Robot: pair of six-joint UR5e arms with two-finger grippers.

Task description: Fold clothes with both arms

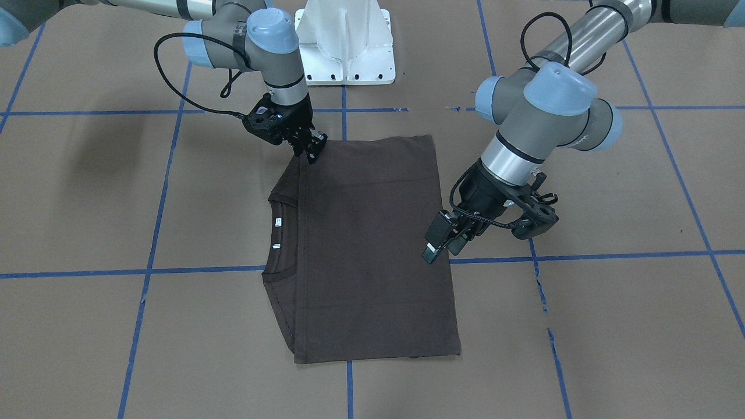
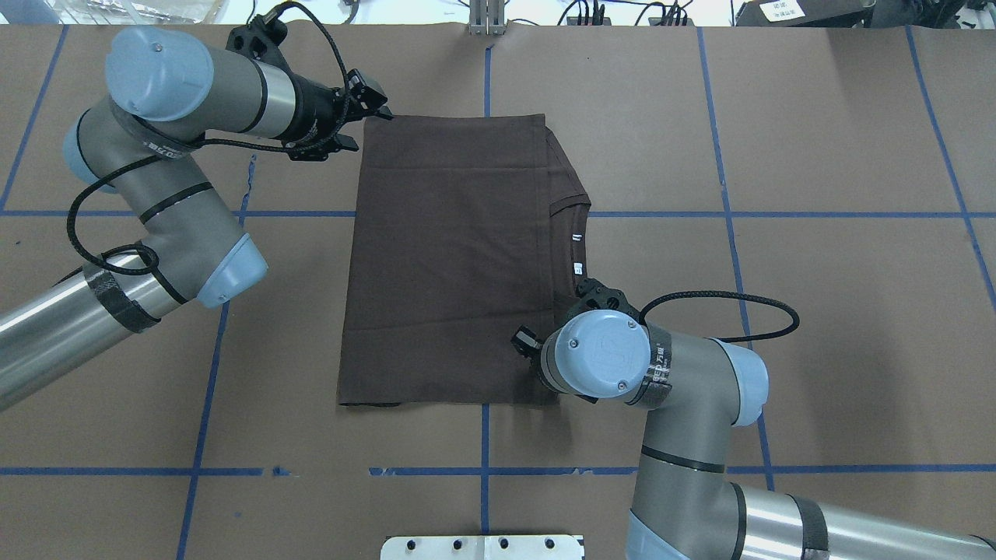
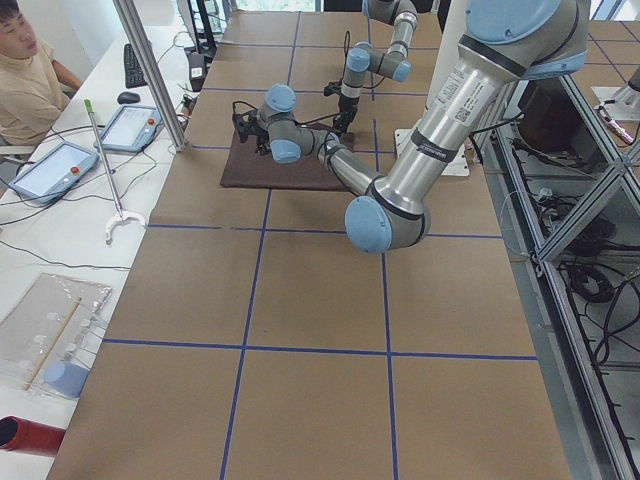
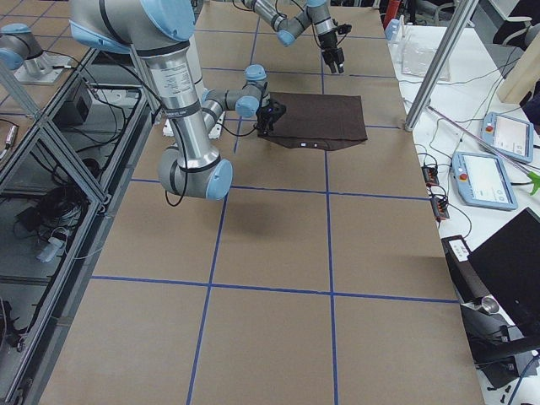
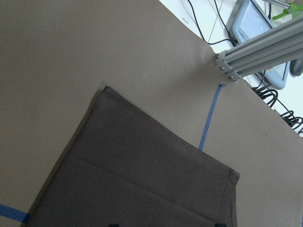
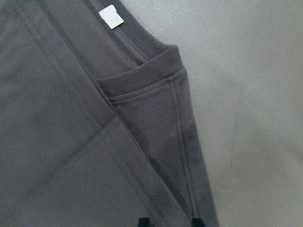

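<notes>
T-shirt [image 6: 71, 142] flat on bench [image 1: 582, 320], sleeves tucked in, long rectangle, collar at 3 o'clock in overhead view. Cross folds likely left.
Left end effector [image 1: 442, 249] spread, hovering over folded edge, 10 o'clock.
Right end effector [image 1: 309, 152] low at 5 o'clock shoulder corner, part spread, no pinch visible.

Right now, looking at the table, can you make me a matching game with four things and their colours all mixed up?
Things:
1. T-shirt
2. tape lines
3. neck label
4. right gripper

Colours:
a. white
b. black
c. dark brown
d. blue

Pairs: 1-c, 2-d, 3-a, 4-b.
</notes>
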